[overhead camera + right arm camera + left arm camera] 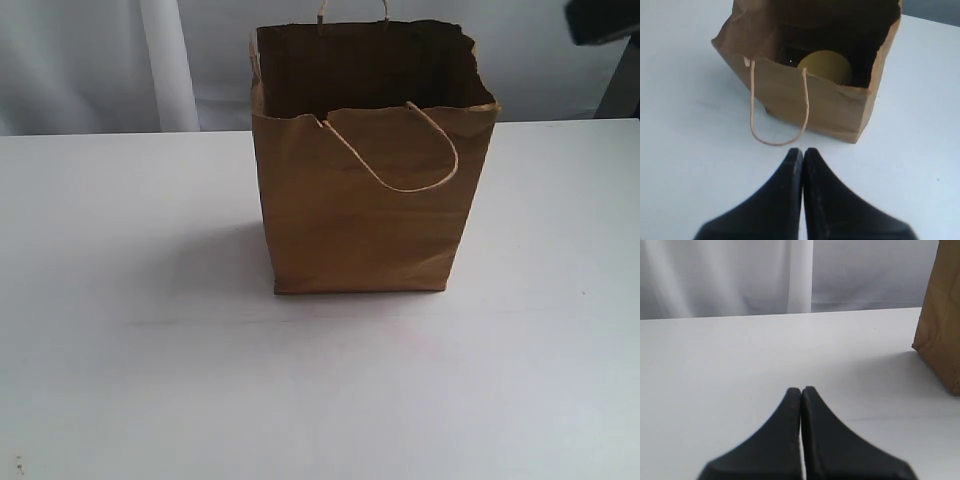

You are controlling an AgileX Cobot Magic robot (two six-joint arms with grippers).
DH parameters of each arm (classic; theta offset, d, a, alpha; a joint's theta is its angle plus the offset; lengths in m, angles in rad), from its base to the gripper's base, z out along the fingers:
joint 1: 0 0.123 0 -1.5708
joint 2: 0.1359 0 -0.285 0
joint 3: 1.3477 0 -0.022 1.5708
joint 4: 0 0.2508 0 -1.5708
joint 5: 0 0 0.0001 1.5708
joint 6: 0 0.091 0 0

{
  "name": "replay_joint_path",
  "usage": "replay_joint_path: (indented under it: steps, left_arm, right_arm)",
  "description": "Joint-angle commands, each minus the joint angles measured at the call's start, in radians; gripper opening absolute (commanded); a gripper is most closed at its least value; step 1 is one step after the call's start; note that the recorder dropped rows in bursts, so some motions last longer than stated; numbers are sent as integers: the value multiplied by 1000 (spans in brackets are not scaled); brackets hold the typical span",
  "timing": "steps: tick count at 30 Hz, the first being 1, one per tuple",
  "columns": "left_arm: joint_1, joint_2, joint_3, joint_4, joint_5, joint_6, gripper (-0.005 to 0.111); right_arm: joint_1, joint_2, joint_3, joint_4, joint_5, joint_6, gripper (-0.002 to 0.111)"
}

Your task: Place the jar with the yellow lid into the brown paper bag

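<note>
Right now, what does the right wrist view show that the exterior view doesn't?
Only the right wrist view: the yellow-lidded jar, its lid showing down inside the brown paper bag, and the right gripper with its jaws shut. Only the exterior view: the pale curtain backdrop behind the bag. Both: the bag upright on the white table, its front handle drooping outside.

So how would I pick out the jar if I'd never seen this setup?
Start at the white table, where one brown paper bag stands, its top rim torn. Look down through its open top: the jar sits inside, showing only its round lid. That flat yellow disc is the one bright thing against the bag's dark inside.
</note>
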Motion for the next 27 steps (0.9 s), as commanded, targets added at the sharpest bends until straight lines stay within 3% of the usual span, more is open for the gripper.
replay_joint_path:
  steps: [1,14,21,27]
  left_arm:
    - [-3,3,-2,-4,-12,-4,1]
    - [-3,3,-2,-4,-12,-4,1]
    - [-3,3,-2,-4,-12,-4,1]
    - [-3,3,-2,-4,-12,-4,1]
  right_arm:
    - [4,-203,149,21,-29,-9,0]
    - [4,-798,640,159,-213,-66,0]
    - [4,-951,876,250,-508,-66,0]
    - [4,-969,991,323,-525,-66,0]
